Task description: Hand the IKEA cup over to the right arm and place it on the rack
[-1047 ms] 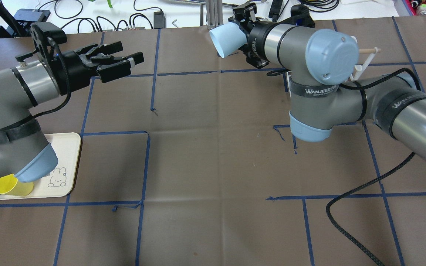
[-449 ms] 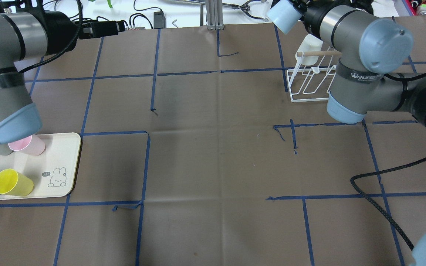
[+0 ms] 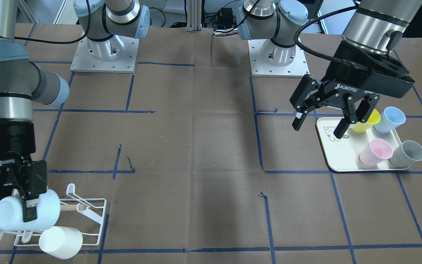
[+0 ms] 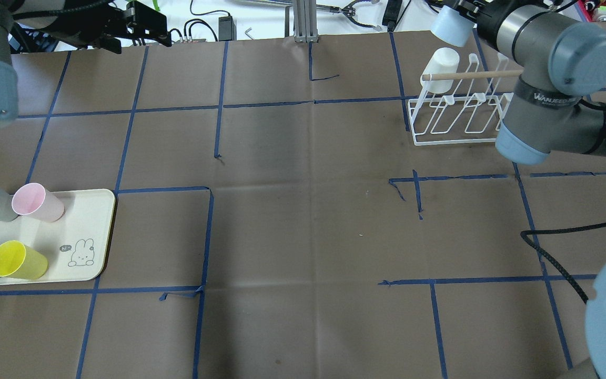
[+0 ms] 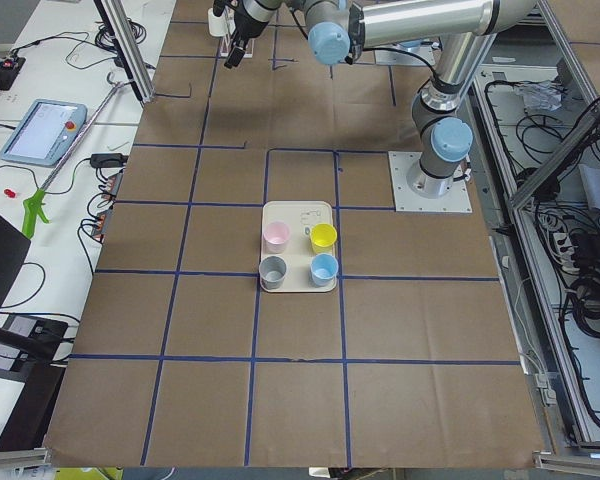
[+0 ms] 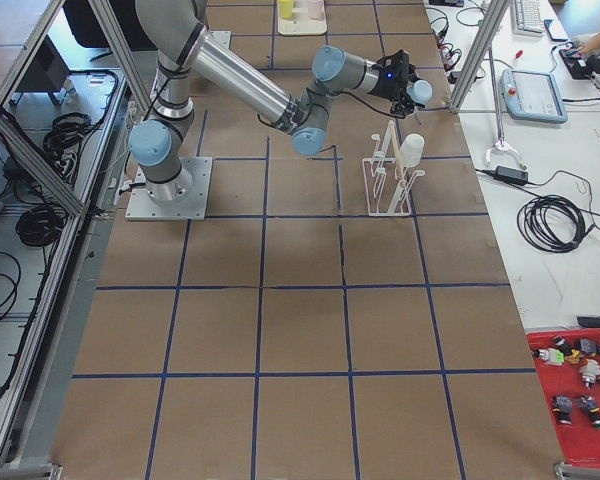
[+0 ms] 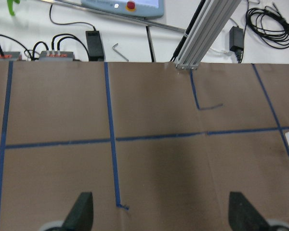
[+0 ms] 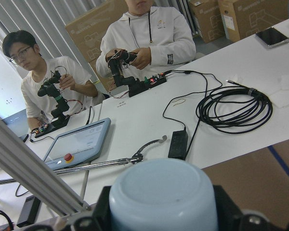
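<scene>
My right gripper (image 3: 19, 209) is shut on a pale blue IKEA cup (image 3: 24, 214) and holds it on its side just above the white wire rack (image 3: 90, 216), by the wooden dowel (image 3: 73, 207). In the overhead view the cup (image 4: 450, 26) hangs beyond the rack's (image 4: 455, 118) far corner. The right wrist view shows the cup's base (image 8: 161, 197) between the fingers. A white cup (image 3: 60, 238) sits upturned on a rack prong. My left gripper (image 3: 318, 129) is open and empty high over the table, beyond the cream tray (image 3: 343, 159).
The tray holds a yellow cup (image 3: 366, 123), a blue cup (image 3: 390, 119), a pink cup (image 3: 376, 152) and a grey cup (image 3: 408, 156). Blue tape lines cross the brown table cover. Cables and an aluminium post (image 4: 303, 21) lie past the far edge. Two operators (image 8: 149, 33) sit beyond.
My right arm has carried the blue cup to the right, from the table's middle back to the rack's far side. My left arm has drawn back to the left, uncovering the tray's cups.
</scene>
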Robot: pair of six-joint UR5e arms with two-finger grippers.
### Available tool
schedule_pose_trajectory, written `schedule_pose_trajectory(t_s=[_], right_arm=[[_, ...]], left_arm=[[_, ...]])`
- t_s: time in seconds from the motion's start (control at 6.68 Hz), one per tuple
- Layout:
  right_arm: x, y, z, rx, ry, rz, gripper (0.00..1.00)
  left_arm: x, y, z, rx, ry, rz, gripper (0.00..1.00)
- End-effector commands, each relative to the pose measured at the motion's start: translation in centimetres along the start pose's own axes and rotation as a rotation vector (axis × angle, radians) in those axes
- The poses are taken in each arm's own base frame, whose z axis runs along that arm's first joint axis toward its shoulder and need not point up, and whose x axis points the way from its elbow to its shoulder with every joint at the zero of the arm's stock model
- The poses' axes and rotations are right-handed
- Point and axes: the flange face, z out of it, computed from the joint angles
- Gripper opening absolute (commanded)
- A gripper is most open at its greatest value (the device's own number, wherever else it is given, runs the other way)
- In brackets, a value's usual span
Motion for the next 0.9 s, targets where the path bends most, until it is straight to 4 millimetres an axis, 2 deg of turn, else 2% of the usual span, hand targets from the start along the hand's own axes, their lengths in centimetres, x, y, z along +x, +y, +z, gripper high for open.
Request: schedule_pose_trajectory(t_s=[0.0, 0.15, 0.3, 0.45, 0.6, 0.75], right_arm=[[6.1, -3.2, 2.7, 0.039, 0.071, -0.186, 0.13], [7.7, -3.9, 4.4, 0.045, 0.069, -0.2, 0.13], [8.6, -3.3, 4.9, 0.029, 0.05, -0.208, 0.13], [9.7, -2.5, 4.8, 0.012, 0.061, -0.226, 0.12], [11.8, -1.8, 4.7, -0.008, 0.087, -0.25, 0.12], [12.8, -0.2, 4.7, -0.041, 0.097, -0.243, 0.12]], left_arm=[[-0.8, 2.6, 0.4, -0.273, -0.148, -0.071, 1.0], [-1.0, 3.4, 1.1, -0.311, -0.156, -0.076, 1.0], [-0.8, 4.3, 1.8, -0.338, -0.171, -0.073, 1.0], [0.4, 5.3, 2.7, -0.359, -0.21, -0.039, 1.0], [1.9, 5.8, 3.0, -0.354, -0.215, -0.04, 1.0], [2.2, 5.9, 3.1, -0.352, -0.206, -0.04, 1.0]])
